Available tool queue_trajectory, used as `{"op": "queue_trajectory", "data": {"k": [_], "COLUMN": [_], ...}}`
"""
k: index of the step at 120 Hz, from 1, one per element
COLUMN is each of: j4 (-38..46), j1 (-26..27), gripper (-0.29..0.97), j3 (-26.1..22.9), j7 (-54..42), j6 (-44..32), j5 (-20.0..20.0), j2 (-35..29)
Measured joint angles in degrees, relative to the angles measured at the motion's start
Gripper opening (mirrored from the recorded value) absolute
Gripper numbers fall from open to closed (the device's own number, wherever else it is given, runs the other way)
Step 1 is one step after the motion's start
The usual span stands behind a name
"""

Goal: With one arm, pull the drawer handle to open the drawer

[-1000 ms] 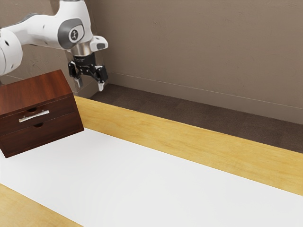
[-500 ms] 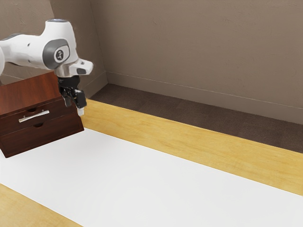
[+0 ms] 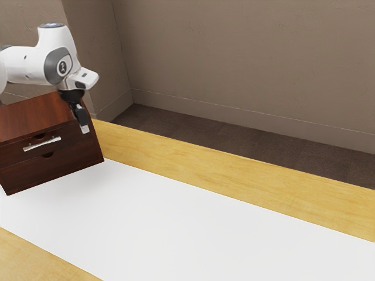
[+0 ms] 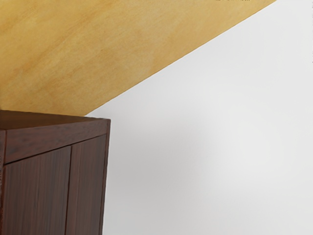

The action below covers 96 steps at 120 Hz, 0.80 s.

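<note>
Cabinet (image 3: 32,114): dark wood, rigid, likely heavy enough to stay put under a steady pull; far side cut off at the exterior view's left edge.
Drawer (image 3: 67,134): in cabinet's front, shut flush; slide friction unknowable.
Gripper (image 3: 83,123): at cabinet's top corner, seen edge-on; opening cannot be told, nothing visibly held.
Handle (image 3: 41,143): slim pale bar on cabinet's front, stiff, probably slick; best taken mid-span; gap behind it hard to make out.
</note>
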<state>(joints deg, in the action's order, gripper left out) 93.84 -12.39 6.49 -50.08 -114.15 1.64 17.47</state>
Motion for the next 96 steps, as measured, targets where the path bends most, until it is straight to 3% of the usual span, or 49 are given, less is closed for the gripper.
{"op": "queue_trajectory", "data": {"k": [53, 96], "j4": [3.21, 14.69], "j1": [1.23, 1.58], "gripper": [0.68, 0.68], "j3": [0.01, 0.01], "j7": [-9.04, -11.34], "j6": [-2.39, -8.46], "j5": [-0.1, 0.12], "j2": [-1.47, -8.36]}}
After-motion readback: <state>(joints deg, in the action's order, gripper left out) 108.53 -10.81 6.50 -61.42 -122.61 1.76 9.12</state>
